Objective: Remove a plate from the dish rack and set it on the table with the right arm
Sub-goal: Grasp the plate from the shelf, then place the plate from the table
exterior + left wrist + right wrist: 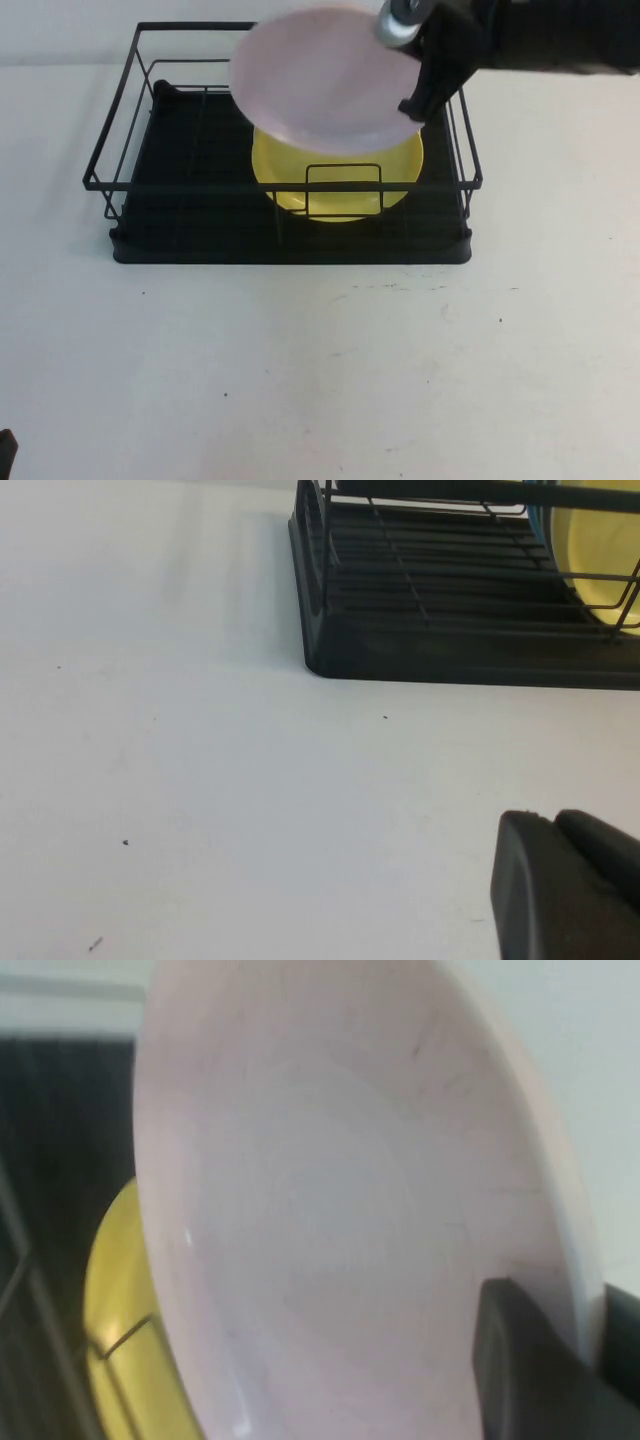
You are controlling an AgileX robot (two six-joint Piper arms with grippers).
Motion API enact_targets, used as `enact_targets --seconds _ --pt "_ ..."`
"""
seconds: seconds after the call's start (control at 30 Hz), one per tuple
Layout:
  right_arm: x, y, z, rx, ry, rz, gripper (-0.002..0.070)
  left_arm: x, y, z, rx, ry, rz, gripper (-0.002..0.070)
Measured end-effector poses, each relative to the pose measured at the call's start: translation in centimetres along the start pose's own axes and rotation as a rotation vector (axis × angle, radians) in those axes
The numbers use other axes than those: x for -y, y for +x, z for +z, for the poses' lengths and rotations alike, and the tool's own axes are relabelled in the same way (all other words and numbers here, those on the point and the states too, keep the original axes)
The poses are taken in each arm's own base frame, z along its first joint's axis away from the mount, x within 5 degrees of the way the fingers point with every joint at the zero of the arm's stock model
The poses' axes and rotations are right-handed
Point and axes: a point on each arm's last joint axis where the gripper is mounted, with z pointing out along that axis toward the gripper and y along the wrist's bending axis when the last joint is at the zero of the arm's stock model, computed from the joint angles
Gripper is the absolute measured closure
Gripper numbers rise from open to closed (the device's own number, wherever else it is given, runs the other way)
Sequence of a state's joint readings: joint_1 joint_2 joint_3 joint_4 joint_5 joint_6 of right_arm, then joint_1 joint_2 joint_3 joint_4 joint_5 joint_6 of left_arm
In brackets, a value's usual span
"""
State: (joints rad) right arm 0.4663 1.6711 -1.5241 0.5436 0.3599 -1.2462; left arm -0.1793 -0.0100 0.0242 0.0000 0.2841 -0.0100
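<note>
The pale pink plate (325,78) hangs tilted in the air above the black wire dish rack (190,215), over its right half. My right gripper (418,100) is shut on the plate's right rim; the right arm (540,38) reaches in from the upper right. In the right wrist view the plate (340,1210) fills the picture and its rim sits between the gripper's (590,1330) two black fingers (520,1360). My left gripper (560,880) is parked low over the table (320,380) near the front left; its fingers lie together and hold nothing.
A yellow plate (340,175) stands in the rack below the pink one, also seen in the left wrist view (600,540) and the right wrist view (130,1340). The rack's corner (330,660) is ahead of the left gripper. White table spreads in front of the rack.
</note>
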Motion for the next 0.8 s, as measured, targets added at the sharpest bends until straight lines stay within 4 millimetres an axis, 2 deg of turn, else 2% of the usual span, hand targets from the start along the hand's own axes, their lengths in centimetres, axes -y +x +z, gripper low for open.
enact_targets --seconds 0.2,0.3,0.37,0.47,0.63,0.8 --pt "1.3 -3.7 -6.9 0.088 0.05 0.088 0.0615 0.0 0.0 0.0 0.0 0.0 0.0 0.0678" --pt "0.3 -4.2 -9.3 0.071 -0.003 0.293 0.0615 0.0 0.0 0.0 0.0 0.0 0.0 0.0678" --pt "-0.8 -3.8 -10.1 0.031 -0.047 0.455 0.0615 0.0 0.0 0.0 0.0 0.0 0.0 0.0678" --pt "-3.2 -1.8 -9.7 -0.081 -0.114 0.724 0.0615 0.0 0.0 0.0 0.0 0.0 0.0 0.0678" --pt "-8.1 3.6 -7.6 -0.347 -0.16 1.103 0.0615 0.0 0.0 0.0 0.0 0.0 0.0 0.0678" --pt "-12.2 8.2 -4.9 -0.56 -0.175 1.331 0.0615 0.0 0.0 0.0 0.0 0.0 0.0 0.0678"
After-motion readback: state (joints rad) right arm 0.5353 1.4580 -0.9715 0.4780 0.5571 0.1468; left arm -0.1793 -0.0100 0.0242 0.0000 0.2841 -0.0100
